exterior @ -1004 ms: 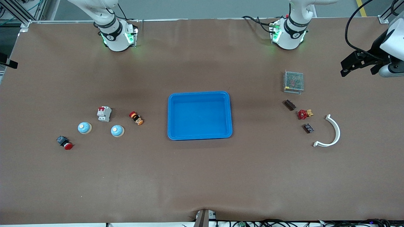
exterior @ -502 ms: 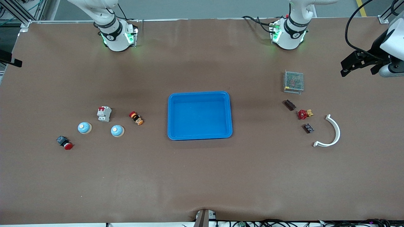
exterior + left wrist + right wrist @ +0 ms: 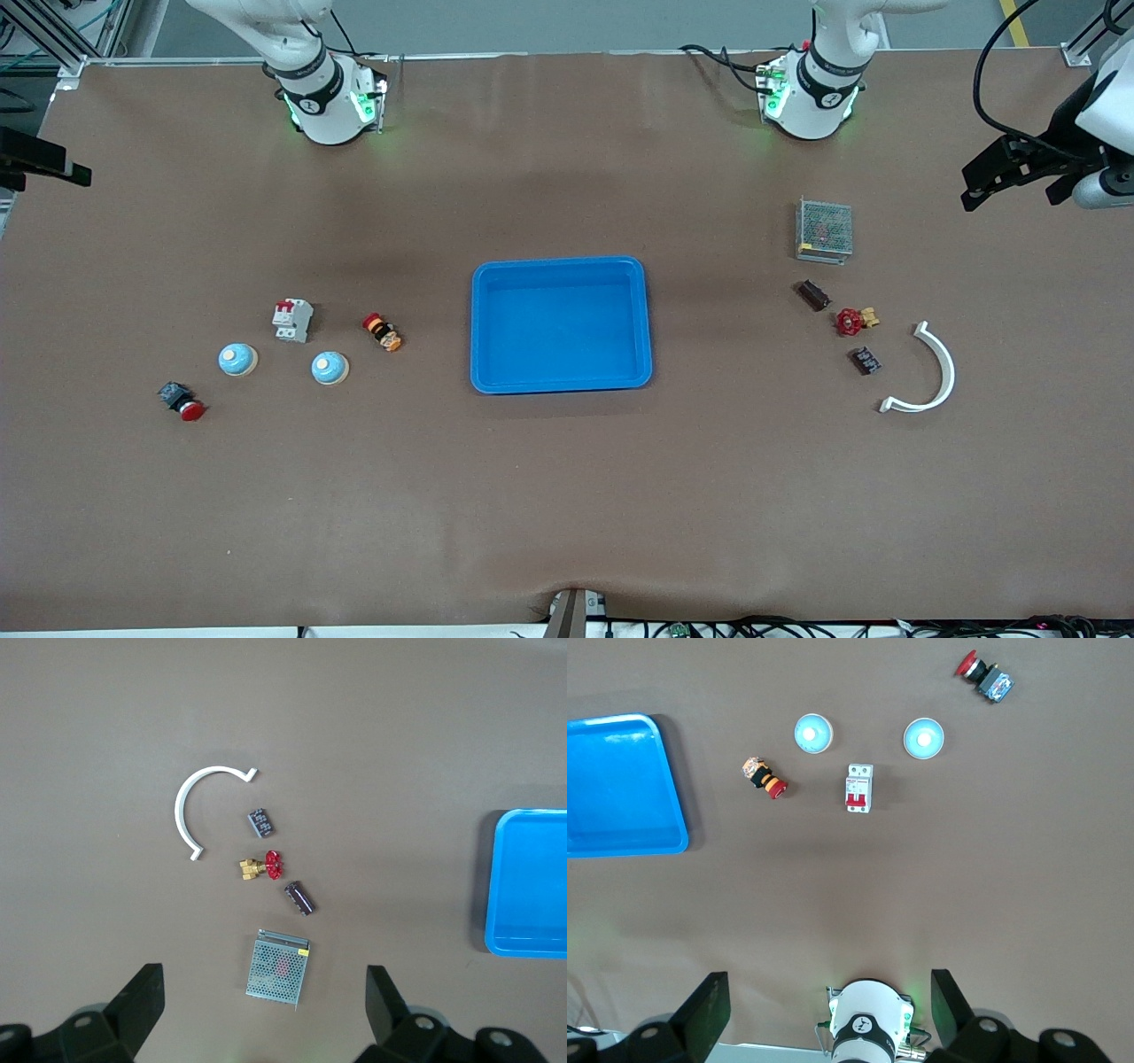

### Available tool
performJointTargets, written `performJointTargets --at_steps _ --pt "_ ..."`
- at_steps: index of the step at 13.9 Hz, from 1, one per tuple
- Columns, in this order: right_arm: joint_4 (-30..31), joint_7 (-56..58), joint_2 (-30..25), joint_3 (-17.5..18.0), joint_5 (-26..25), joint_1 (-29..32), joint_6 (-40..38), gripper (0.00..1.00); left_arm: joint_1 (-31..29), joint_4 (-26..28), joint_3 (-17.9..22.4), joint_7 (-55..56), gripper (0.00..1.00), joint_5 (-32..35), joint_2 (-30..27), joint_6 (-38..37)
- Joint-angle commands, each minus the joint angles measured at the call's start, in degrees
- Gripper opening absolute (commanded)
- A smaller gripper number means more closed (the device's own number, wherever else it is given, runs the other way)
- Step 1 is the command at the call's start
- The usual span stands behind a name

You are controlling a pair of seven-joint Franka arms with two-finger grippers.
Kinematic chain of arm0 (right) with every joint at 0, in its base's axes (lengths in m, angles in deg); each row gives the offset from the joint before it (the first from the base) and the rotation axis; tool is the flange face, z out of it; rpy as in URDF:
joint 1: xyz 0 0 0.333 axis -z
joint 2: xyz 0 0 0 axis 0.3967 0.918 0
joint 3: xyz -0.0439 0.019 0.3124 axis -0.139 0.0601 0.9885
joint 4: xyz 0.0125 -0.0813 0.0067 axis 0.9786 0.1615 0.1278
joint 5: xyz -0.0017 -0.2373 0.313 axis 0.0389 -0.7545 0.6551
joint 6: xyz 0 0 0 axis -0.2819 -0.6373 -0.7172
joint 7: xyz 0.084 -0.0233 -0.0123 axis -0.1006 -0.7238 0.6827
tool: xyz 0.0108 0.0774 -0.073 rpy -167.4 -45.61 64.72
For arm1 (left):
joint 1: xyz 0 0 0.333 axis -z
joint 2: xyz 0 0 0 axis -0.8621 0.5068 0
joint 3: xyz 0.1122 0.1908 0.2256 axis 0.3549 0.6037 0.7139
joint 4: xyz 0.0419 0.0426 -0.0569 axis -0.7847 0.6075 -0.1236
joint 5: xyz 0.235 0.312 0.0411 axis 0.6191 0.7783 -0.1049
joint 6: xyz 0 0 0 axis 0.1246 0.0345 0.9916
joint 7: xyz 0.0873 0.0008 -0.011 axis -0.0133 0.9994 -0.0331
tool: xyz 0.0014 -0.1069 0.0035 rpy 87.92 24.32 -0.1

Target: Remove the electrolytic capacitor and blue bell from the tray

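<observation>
Two dark capacitors (image 3: 812, 295) (image 3: 866, 361) lie at the left arm's end of the table, either side of a red valve; in the left wrist view the capacitors (image 3: 299, 898) (image 3: 261, 822) show well below the camera. Two blue dome bells (image 3: 237, 359) (image 3: 330, 368) sit at the right arm's end, and the right wrist view shows both bells (image 3: 923, 738) (image 3: 812, 733). My left gripper (image 3: 1014, 190) (image 3: 264, 992) hangs high and open over the table's edge at its own end. My right gripper (image 3: 35, 164) (image 3: 828, 992) hangs high over its end, open and empty.
An empty blue tray (image 3: 560, 262) stands mid-table. Near the capacitors are a mesh metal box (image 3: 824, 229), a red valve (image 3: 852, 320) and a white curved piece (image 3: 930, 372). By the bells lie a circuit breaker (image 3: 292, 320), an orange-black button (image 3: 382, 332) and a red push button (image 3: 182, 400).
The right gripper has come farther in over the table at its end. The left gripper has stayed in about the same place. Nothing on the table has moved.
</observation>
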State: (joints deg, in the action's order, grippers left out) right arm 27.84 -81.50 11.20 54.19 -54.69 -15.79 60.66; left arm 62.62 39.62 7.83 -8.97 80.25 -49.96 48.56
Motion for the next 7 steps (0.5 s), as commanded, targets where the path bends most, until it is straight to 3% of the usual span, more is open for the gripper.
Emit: performJointTargets --at_steps 1,7 --pt "-2.0 -2.3 0.2 -0.1 -3.9 -3.8 -1.0 1.0 0.1 -0.5 0.0 -1.3 1.0 0.5 -0.7 -1.1" --pt "-2.0 -8.8 0.2 0.0 -3.4 -6.2 -0.9 1.0 0.2 -0.5 0.0 -1.1 1.0 0.4 -0.6 -1.6"
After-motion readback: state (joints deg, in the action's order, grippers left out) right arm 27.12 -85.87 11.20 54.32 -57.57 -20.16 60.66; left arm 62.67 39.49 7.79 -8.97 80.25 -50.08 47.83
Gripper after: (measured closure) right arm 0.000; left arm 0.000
